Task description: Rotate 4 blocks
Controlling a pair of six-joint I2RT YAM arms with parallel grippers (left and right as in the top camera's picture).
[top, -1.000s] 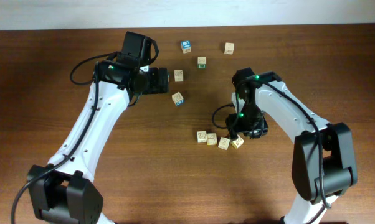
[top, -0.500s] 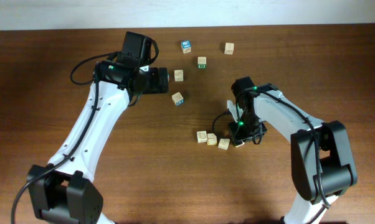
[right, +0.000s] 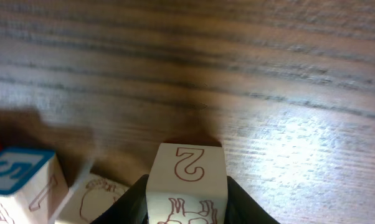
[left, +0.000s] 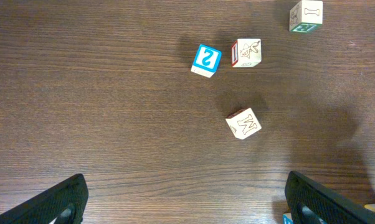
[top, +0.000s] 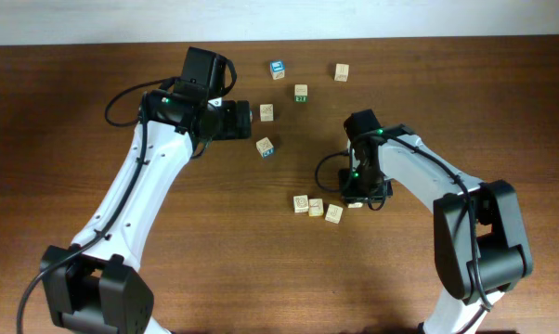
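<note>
- Your right gripper (top: 356, 199) is low over the table (top: 214, 241), right of centre, at the right end of a small group of cubes.
- In the right wrist view its dark fingers (right: 132, 200) press on both sides of a pale block (right: 187, 180). You have that block clamped.
- The held block shows a red outlined "2" on the face turned to the camera. The face below carries an outline drawing that is cut off by the frame edge.
- You cannot tell from either view whether this block is lifted or resting on the wood.
- The three other pale blocks (top: 316, 207) lie in a short row just left of the right gripper. The left pair touch and the third is just beside them, nearest the held one.
- Your left gripper (left: 186, 190) is released, with the jaws spread wide. The two fingertips show only in the lower corners of the left wrist view, with bare wood between them.
- From overhead it hangs over the upper middle of the table, well apart from the block row.
- Ahead of it in the left wrist view:
  - a wooden cube marked "W" (left: 243, 122) is the nearest
  - a blue-topped cube (left: 206, 60) sits just beside a red-sided cube with a drawing (left: 246, 53)
  - a green-sided cube (left: 306, 15) is at the top right edge
</note>
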